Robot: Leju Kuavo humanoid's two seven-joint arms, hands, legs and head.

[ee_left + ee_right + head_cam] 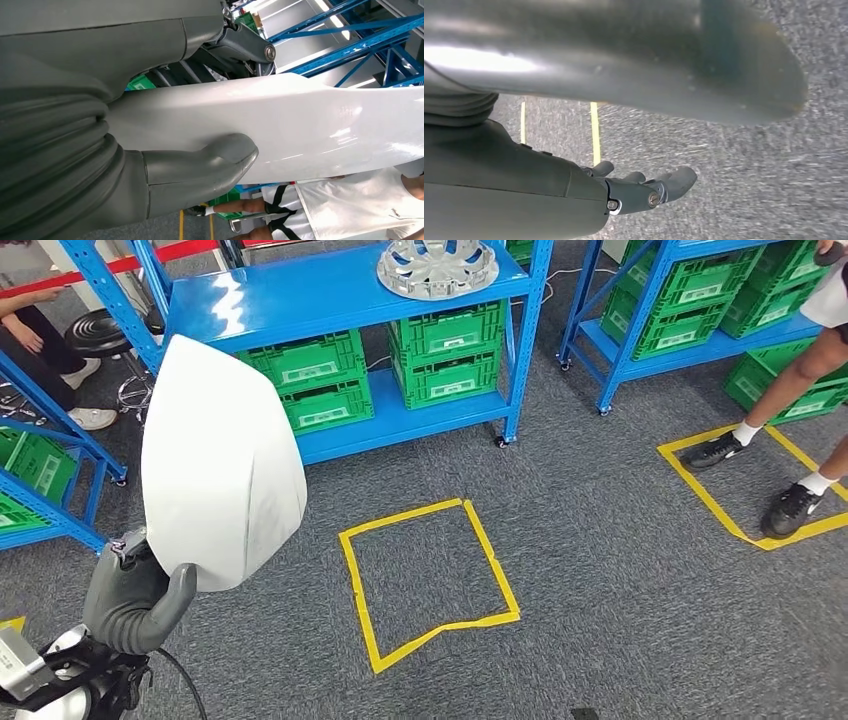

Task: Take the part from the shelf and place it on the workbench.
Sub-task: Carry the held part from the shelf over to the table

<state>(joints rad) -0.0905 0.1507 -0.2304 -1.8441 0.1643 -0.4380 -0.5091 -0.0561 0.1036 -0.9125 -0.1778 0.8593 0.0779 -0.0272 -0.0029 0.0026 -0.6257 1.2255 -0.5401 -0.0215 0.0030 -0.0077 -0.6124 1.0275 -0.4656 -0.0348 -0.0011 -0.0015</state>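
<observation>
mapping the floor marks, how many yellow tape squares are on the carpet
2 whole squares: one in the middle of the floor before the blue shelf, one at right under a person's shoes. A yellow scrap at the left edge may be another.

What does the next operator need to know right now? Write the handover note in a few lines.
Left hand grips the white part, thumb pressed on its face, raised clear of the floor.
Right hand holds nothing, fingers loosely extended above the grey carpet.
Blue shelf ahead carries a silver wheel cover and green crates.
Done: part is in hand.
Left: carry it to the workbench and set it down.
</observation>
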